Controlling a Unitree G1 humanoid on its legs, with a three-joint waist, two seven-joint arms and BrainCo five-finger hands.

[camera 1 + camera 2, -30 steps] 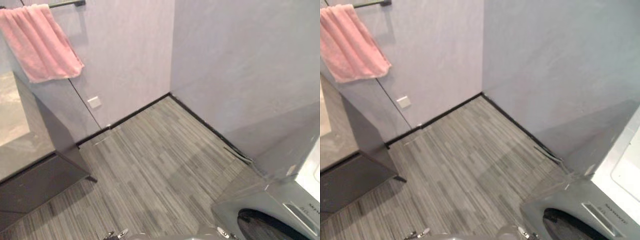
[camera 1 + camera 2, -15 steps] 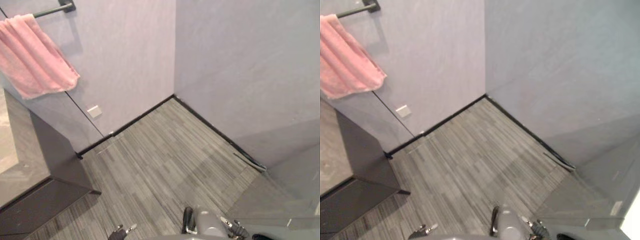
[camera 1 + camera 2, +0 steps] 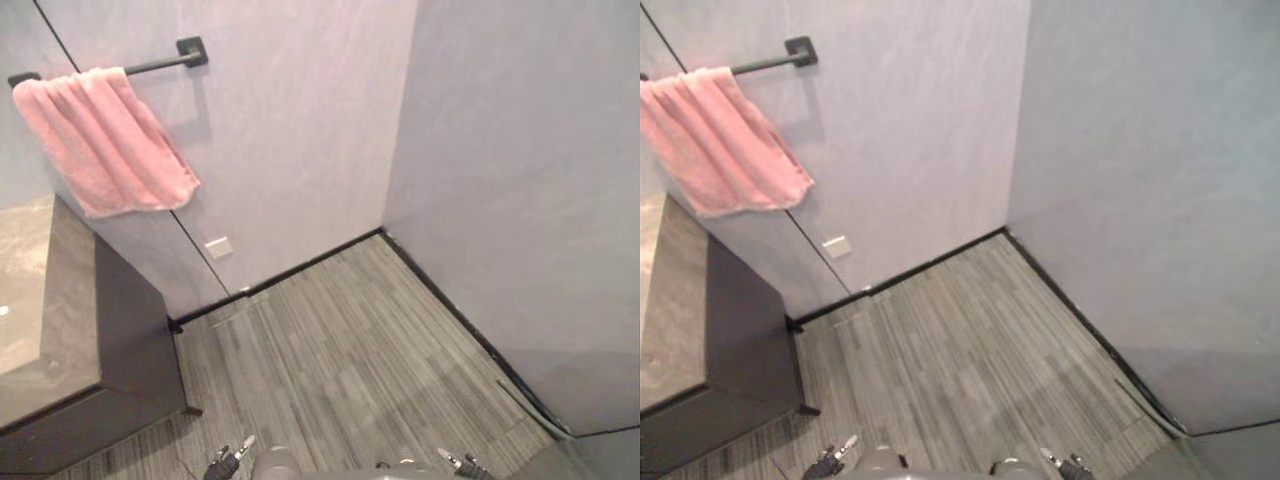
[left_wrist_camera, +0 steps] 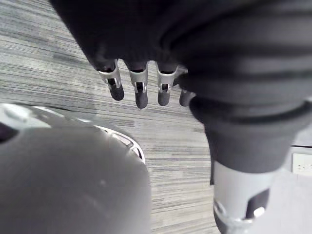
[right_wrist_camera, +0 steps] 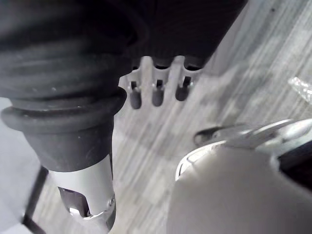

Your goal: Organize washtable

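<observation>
The washtable (image 3: 55, 300) stands at the left, a grey stone top on a dark cabinet (image 3: 135, 330); only its near end is in view. Above it a pink towel (image 3: 105, 140) hangs over a black rail (image 3: 160, 63) on the wall. My left hand (image 4: 139, 90) hangs over the striped floor with relaxed fingers and nothing in it. My right hand (image 5: 156, 90) hangs the same way, open with nothing held. Their fingertips peek in at the bottom edge of the left eye view, left hand (image 3: 228, 462) and right hand (image 3: 452, 461), both well away from the washtable.
Grey striped floor (image 3: 350, 370) runs to a wall corner with black skirting (image 3: 300, 268). A white socket (image 3: 217, 246) sits low on the wall beside the cabinet. A grey corner of the washing machine (image 3: 600, 455) shows at the lower right.
The whole picture has shifted: the camera has turned, so the towel and washtable now sit further right and the washing machine has slid almost out. Nothing itself has moved.
</observation>
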